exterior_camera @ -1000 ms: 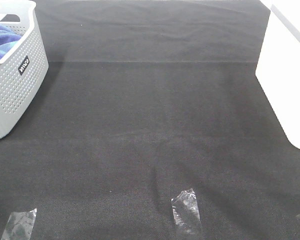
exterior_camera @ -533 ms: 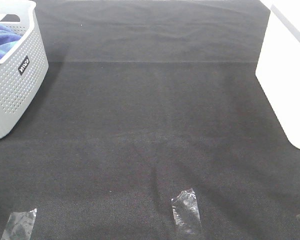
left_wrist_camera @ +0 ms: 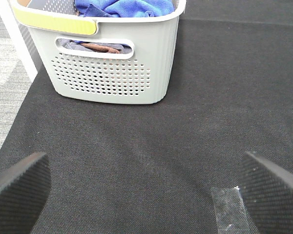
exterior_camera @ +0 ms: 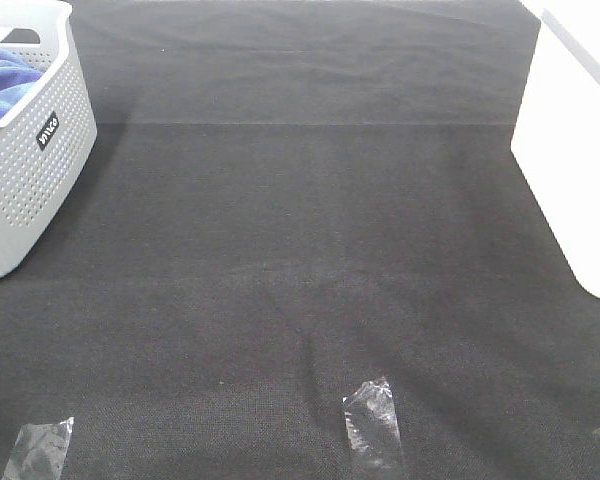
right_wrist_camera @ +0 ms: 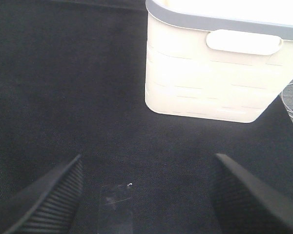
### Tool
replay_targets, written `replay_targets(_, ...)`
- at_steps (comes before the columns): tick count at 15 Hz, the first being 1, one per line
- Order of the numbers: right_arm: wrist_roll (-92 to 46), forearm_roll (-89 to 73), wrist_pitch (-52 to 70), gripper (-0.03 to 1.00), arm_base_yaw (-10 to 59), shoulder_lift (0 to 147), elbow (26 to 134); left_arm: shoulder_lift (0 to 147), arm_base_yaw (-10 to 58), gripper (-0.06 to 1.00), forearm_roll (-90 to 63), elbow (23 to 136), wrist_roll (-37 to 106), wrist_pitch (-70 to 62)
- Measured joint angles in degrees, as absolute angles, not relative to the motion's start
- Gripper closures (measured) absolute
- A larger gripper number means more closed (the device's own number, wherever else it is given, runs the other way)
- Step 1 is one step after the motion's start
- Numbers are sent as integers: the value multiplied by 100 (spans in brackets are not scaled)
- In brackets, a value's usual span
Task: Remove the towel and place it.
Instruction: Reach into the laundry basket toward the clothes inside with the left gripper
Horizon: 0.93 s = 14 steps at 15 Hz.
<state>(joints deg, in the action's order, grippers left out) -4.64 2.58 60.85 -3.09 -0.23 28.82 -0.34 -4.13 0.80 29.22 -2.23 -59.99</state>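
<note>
A grey perforated basket (exterior_camera: pixel 25 190) stands at the far left of the black mat (exterior_camera: pixel 300 220), a white bin (exterior_camera: pixel 575 170) at the right. 3 clear tape strips (exterior_camera: pixel 372 425) lie along the near edge.

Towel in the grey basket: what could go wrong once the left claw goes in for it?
The towel lies bunched over other fabric, so the open left claw may pinch both. If a fold catches the rim, the grey basket could drag or tip as the towel lifts.
</note>
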Motion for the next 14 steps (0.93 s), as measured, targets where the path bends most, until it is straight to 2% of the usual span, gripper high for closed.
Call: replay_targets(14,-395,264,6085,24,-183,-23,2882,-34,-413,-5,80,2922,-223,-5999)
